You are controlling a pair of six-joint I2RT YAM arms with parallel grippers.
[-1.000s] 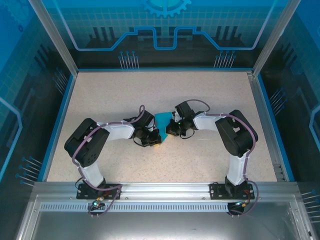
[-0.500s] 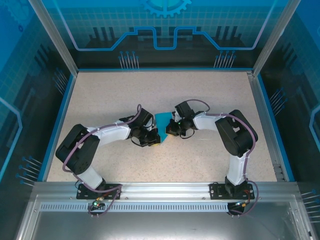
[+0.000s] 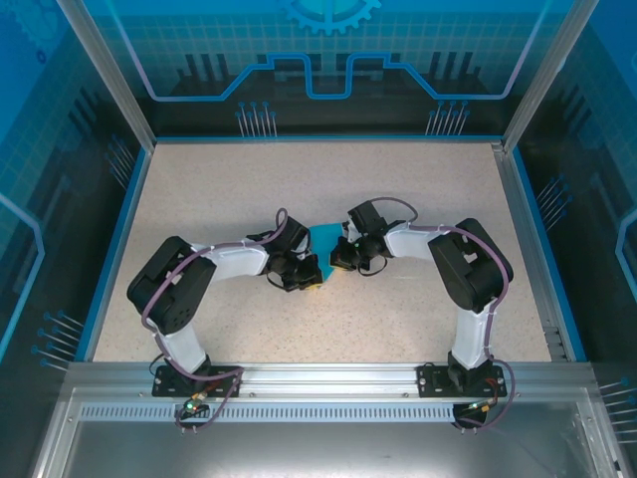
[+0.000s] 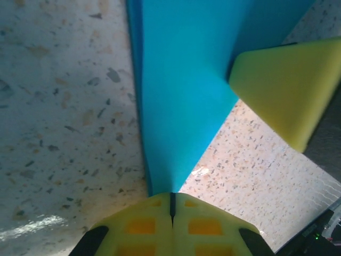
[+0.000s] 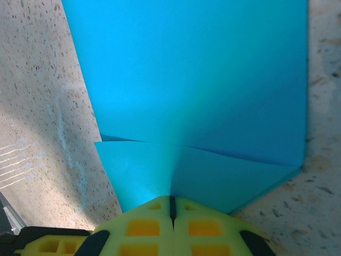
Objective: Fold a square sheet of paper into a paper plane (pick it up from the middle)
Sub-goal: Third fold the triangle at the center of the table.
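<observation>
No words, numbers or brand names can be read anywhere; the back wall panel (image 3: 328,70) carries only a gear emblem (image 3: 330,12) and circuit-like blue lines, without letters; the sheet of paper (image 5: 186,80) shows plain turquoise faces.

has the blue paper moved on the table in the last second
No. The folded sheet of paper stays at the same spot near the middle of the table.

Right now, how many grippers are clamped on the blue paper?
2. The left gripper is shut on the narrow tip of the blue paper; the right gripper is shut on its folded edge, from the opposite side.
</observation>
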